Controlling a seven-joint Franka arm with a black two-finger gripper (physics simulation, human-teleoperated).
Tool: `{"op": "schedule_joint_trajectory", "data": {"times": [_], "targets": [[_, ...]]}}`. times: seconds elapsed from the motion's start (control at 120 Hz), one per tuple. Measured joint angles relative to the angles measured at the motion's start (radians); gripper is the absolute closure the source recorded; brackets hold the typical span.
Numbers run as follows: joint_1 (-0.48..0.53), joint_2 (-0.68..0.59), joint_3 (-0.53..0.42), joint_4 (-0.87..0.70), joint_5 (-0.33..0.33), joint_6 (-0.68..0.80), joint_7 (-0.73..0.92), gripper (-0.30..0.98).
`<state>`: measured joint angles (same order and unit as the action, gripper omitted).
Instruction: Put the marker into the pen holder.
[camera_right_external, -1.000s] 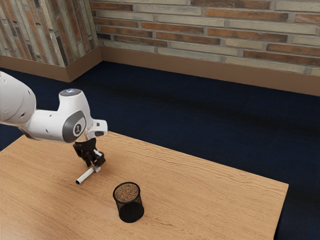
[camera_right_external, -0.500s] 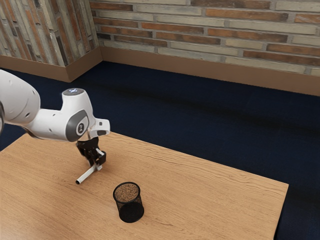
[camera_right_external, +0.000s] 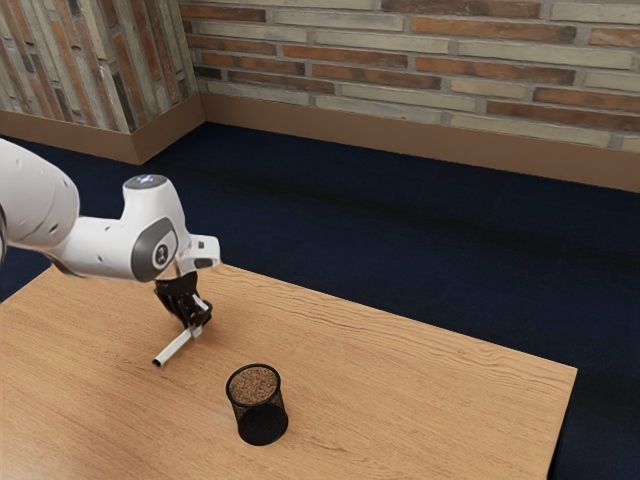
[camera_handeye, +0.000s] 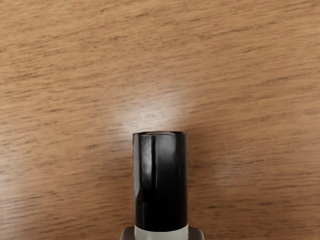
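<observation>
Find the holder (camera_right_external: 262, 420) nearest: upright, round, made of black mesh with a thin dark rim. Has yet to take the marker (camera_right_external: 174, 349). Farther in, find that marker slanting low over the table (camera_right_external: 420, 370), all fine, streaky wood grain; cannot tell whether touching it. Looks smooth, white and tubular, with a glossy black end (camera_handeye: 160, 180). Clamped at the white part by the gripper (camera_right_external: 195, 329), pressed from both sides. Seems done with grasping; has yet to lift well clear, carry across, tip upright and lower in. Beyond, see the smooth, rounded white arm (camera_right_external: 100, 249), then dark blue floor (camera_right_external: 400, 220), then rough wall (camera_right_external: 420, 65) in long orange and cream bricks.
</observation>
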<state>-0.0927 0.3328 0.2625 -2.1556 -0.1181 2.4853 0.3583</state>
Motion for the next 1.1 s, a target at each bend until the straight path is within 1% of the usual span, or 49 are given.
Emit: {"op": "schedule_joint_trajectory", "data": {"times": [0.1,0.2,0.233,0.267,0.325,0.358,0.408,0.467,0.55,0.692,0.867,0.958,1.1], "targets": [[-0.002,-0.029,0.0,0.0,0.006,0.0,-0.004,0.72],[-0.025,-0.168,-0.004,-0.006,0.015,-0.018,-0.01,0.73],[-0.049,-0.24,-0.006,-0.027,0.017,-0.026,-0.012,0.73],[-0.081,-0.341,-0.006,-0.07,0.019,-0.032,-0.014,0.73],[-0.131,-0.564,-0.01,-0.19,0.023,-0.037,-0.018,0.73],[-0.158,-0.667,-0.01,-0.256,0.025,-0.032,-0.02,0.73],[-0.215,-0.755,-0.011,-0.338,0.029,-0.01,-0.024,0.73],[-0.271,-0.817,-0.011,-0.416,0.03,0.031,-0.027,0.73],[-0.337,-0.837,-0.012,-0.483,0.03,0.108,-0.03,0.73],[-0.417,-0.822,-0.012,-0.512,0.027,0.23,-0.033,0.73],[-0.431,-0.773,-0.013,-0.515,0.017,0.322,-0.028,0.72],[-0.431,-0.731,-0.013,-0.514,0.012,0.347,-0.024,0.72],[-0.431,-0.697,-0.013,-0.514,0.005,0.369,-0.018,0.71]]}}
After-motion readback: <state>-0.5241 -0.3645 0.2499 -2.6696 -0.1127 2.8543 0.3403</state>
